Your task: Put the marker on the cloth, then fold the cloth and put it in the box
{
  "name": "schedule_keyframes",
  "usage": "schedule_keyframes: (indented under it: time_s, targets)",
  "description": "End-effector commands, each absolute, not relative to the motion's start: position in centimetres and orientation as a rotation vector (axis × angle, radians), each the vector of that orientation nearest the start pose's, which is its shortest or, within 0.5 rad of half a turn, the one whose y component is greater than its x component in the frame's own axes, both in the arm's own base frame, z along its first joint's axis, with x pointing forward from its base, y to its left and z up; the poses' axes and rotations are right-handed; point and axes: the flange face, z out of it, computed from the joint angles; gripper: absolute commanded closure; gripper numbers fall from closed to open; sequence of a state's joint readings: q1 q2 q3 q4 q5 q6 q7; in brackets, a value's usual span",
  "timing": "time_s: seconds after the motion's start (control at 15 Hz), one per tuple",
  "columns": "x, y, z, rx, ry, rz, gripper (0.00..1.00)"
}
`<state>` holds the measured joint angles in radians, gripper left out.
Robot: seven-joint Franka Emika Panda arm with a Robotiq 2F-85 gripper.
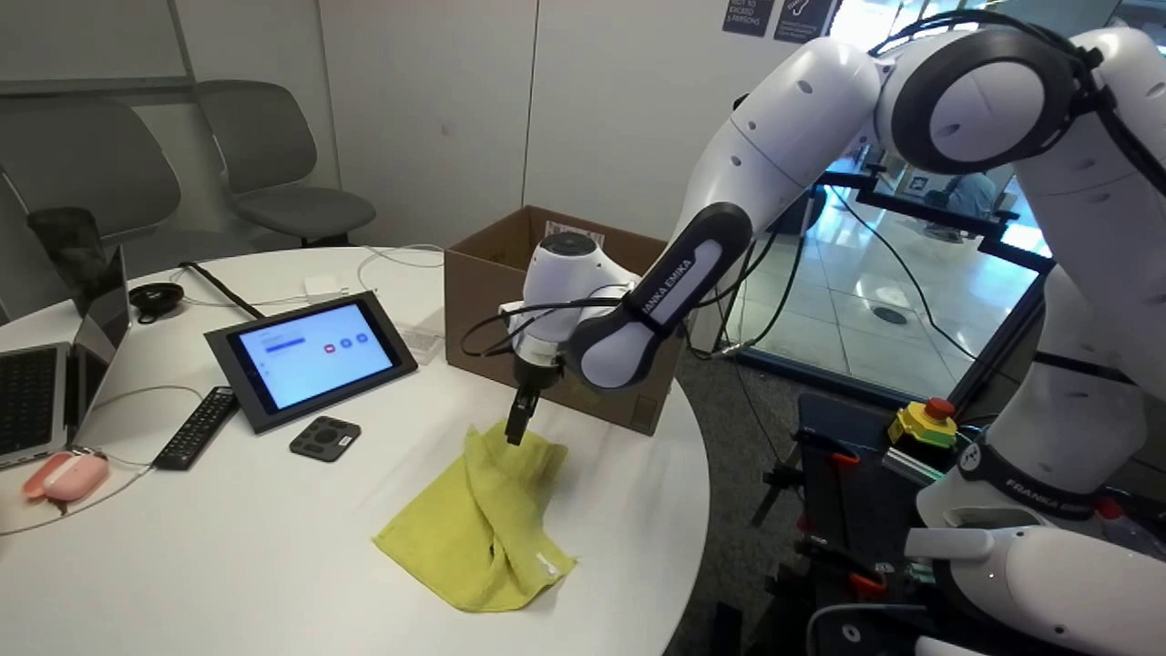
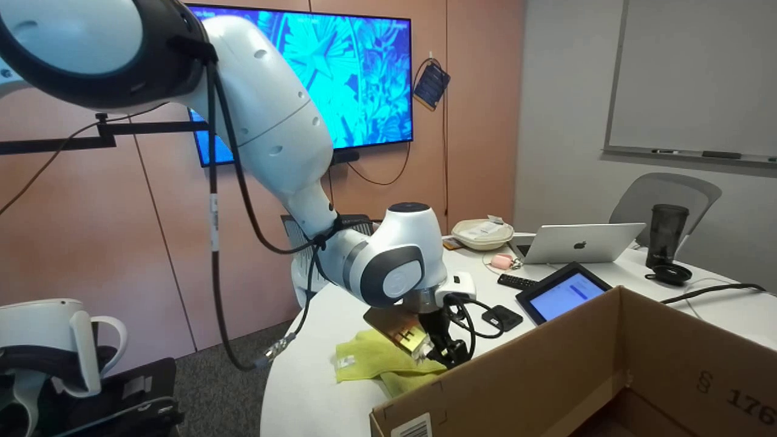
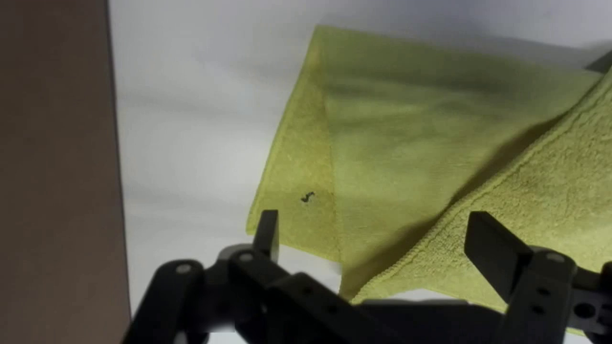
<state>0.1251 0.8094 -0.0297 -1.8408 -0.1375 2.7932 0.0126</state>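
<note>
When scanning around cloth (image 1: pixel 474 528) on table (image 1: pixel 228 565) in an exterior view, got remote (image 1: pixel 198 428) and puck (image 1: pixel 325 438) at 10 o'clock, tablet (image 1: pixel 314 353) at 11, open-topped box (image 1: pixel 483 305) at 1. Got gripper (image 3: pixel 373 229) spread wide over cloth.

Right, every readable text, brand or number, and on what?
"FRANKA EMIKA": arm base.
"ANKA EMIKA": forearm, start hidden.
"TO EXCEED 5 PERSONS": wall sign, cropped.
"176" after a §-like sign: box.
Apple logo: laptop.
Too small or blurred: box labels, tablet screen, cloth tag, second wall sign.
</note>
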Motion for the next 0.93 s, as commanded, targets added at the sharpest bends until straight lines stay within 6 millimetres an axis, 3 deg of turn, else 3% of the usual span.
schedule_keyframes:
  time_s: [0.0, 0.2, 0.53, 0.87]
  targets:
    - [60.0, 6.1, 12.5, -3.180, -0.243, -0.205, 0.00]
    - [58.3, 7.7, 13.1, -3.146, -0.103, -0.128, 0.00]
    - [56.4, 13.6, 13.3, -3.037, 0.261, 0.076, 0.00]
    - [55.7, 17.1, 12.6, -2.922, 0.516, 0.183, 0.00]
